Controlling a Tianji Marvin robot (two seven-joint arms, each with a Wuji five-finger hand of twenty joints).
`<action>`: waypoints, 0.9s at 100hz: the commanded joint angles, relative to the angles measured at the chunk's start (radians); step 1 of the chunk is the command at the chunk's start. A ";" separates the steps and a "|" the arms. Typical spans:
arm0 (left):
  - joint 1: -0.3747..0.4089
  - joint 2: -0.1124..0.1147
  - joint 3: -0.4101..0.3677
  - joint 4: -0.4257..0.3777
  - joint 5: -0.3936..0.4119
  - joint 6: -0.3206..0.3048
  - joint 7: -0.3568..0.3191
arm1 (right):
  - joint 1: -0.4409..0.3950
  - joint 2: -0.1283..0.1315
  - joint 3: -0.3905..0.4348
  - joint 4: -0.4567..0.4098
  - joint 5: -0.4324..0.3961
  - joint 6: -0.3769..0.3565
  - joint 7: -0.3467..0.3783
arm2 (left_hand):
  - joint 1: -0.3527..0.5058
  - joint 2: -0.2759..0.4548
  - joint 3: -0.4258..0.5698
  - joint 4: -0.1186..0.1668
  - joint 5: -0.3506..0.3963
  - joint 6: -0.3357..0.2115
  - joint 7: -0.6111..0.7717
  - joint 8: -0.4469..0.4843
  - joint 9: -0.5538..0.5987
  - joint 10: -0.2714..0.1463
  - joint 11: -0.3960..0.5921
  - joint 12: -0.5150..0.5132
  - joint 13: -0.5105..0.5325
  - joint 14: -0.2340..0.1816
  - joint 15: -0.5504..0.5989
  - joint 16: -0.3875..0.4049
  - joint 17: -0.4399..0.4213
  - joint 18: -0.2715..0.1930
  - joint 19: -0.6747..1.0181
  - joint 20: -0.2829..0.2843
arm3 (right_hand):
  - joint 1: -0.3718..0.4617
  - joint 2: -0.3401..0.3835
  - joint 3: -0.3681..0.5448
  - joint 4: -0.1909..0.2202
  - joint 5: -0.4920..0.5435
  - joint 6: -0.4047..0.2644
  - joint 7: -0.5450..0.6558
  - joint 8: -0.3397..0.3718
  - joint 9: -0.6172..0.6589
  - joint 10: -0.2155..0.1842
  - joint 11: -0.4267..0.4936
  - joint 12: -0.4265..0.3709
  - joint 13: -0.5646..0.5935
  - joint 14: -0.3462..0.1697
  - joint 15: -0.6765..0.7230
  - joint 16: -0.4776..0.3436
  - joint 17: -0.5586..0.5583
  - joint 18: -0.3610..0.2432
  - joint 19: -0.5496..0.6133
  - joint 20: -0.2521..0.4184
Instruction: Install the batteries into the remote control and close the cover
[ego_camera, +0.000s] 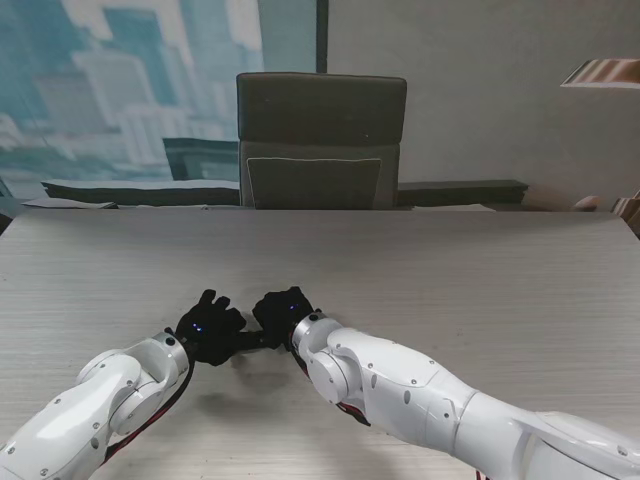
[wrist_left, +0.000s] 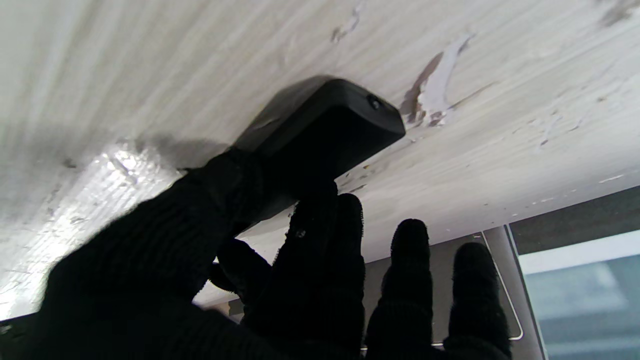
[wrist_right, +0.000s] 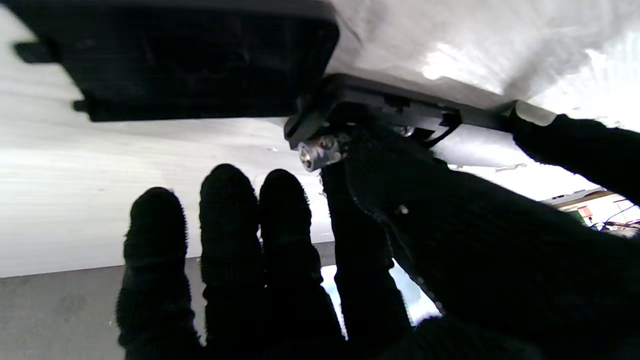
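Arms in white shells rise from the near corners of the tabletop (ego_camera: 480, 270) and meet near the middle of its near edge. Left hand (ego_camera: 207, 328), in a black glove, is clamped on one end of the black remote control (wrist_left: 320, 132), thumb and forefinger around the body, which lies against the tabletop; the other fingers (wrist_left: 410, 260) stand free. Right hand (ego_camera: 284, 312) sits just beside the left, its thumb (wrist_right: 400, 165) pressing a silver-capped battery (wrist_right: 316, 153) at the open end of the remote, remaining fingers extended. Battery cover (wrist_right: 190, 60), a flat black panel, lies on the tabletop just beside that end. Office chair (ego_camera: 320, 140) stands beyond the far edge.
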 joint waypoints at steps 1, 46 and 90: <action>0.031 0.002 0.021 0.042 0.005 -0.010 -0.042 | -0.004 -0.011 -0.004 0.008 0.003 0.002 0.017 | 0.083 -0.010 -0.043 -0.040 0.203 -0.369 0.180 0.044 0.005 -0.032 0.016 0.015 0.001 -0.015 0.016 -0.009 0.001 0.000 0.020 -0.007 | 0.021 0.016 0.041 0.011 0.020 -0.009 0.026 0.008 0.011 0.002 0.040 -0.009 0.017 -0.009 0.023 0.012 0.004 -0.006 0.037 0.010; 0.026 0.002 0.028 0.043 0.003 -0.012 -0.045 | 0.000 -0.039 -0.017 0.040 0.037 0.006 0.022 | 0.100 -0.002 -0.057 -0.048 0.195 -0.373 0.186 0.046 0.004 -0.037 0.018 0.016 0.002 -0.018 0.018 -0.010 0.002 -0.003 0.026 -0.005 | 0.017 0.015 0.042 0.012 0.019 -0.011 0.027 0.006 0.012 0.000 0.040 -0.010 0.018 -0.009 0.024 0.012 0.005 -0.005 0.037 0.011; 0.027 0.001 0.029 0.040 0.000 -0.008 -0.049 | -0.010 -0.037 -0.003 0.043 0.036 0.001 -0.002 | 0.103 -0.002 -0.057 -0.047 0.194 -0.367 0.189 0.046 0.005 -0.034 0.019 0.017 0.000 -0.015 0.018 -0.010 0.001 -0.003 0.027 -0.004 | -0.175 0.027 -0.038 0.042 -0.086 -0.008 -0.067 0.008 -0.069 -0.009 -0.038 0.074 -0.031 -0.031 -0.058 -0.013 -0.033 -0.017 -0.005 -0.012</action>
